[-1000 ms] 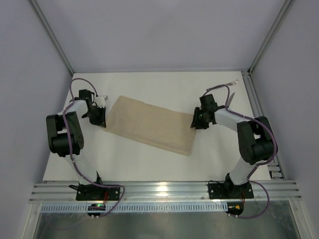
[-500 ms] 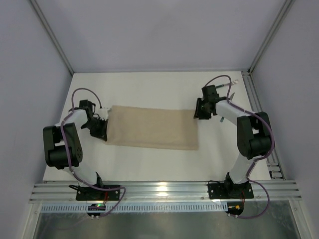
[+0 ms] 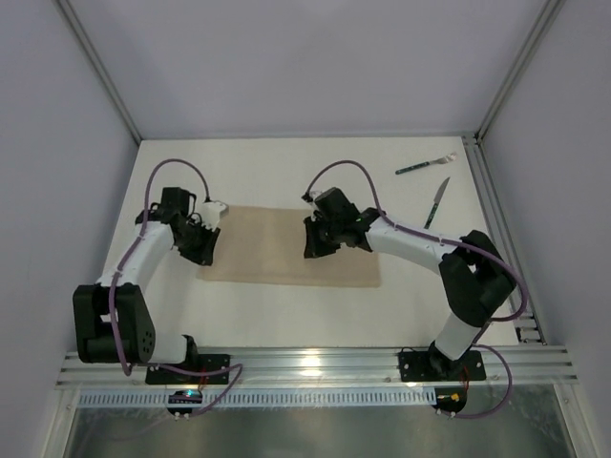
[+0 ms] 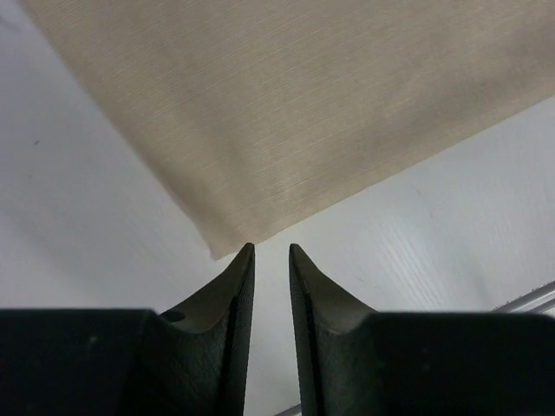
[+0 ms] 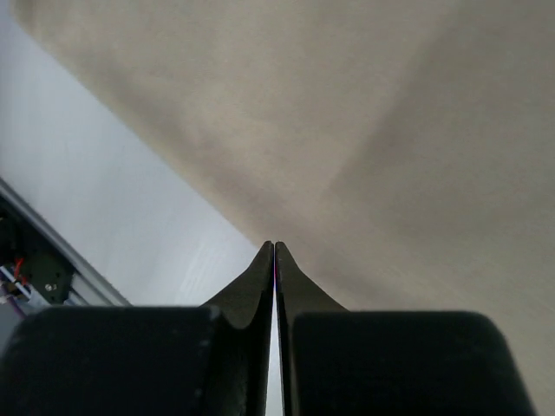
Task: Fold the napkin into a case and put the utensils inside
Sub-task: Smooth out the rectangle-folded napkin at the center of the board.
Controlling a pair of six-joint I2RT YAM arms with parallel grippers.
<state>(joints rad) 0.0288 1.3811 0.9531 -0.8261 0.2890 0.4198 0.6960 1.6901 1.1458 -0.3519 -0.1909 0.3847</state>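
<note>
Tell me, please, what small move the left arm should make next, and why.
Probably ease the left gripper forward until the corner of the napkin slips between its jaws, then close. The jaws stand slightly apart with nothing between them, and that corner lies flat just beyond their tips.

Top camera hangs above and behind the arm bases, looking down on the whole table (image 3: pixel 286 305). Left wrist camera peers past the left gripper (image 4: pixel 270 251), close over a napkin (image 4: pixel 286 113) corner. Right wrist camera looks past the right gripper (image 5: pixel 274 246), nearer still, cloth filling most of its view. All three share that napkin.
</note>
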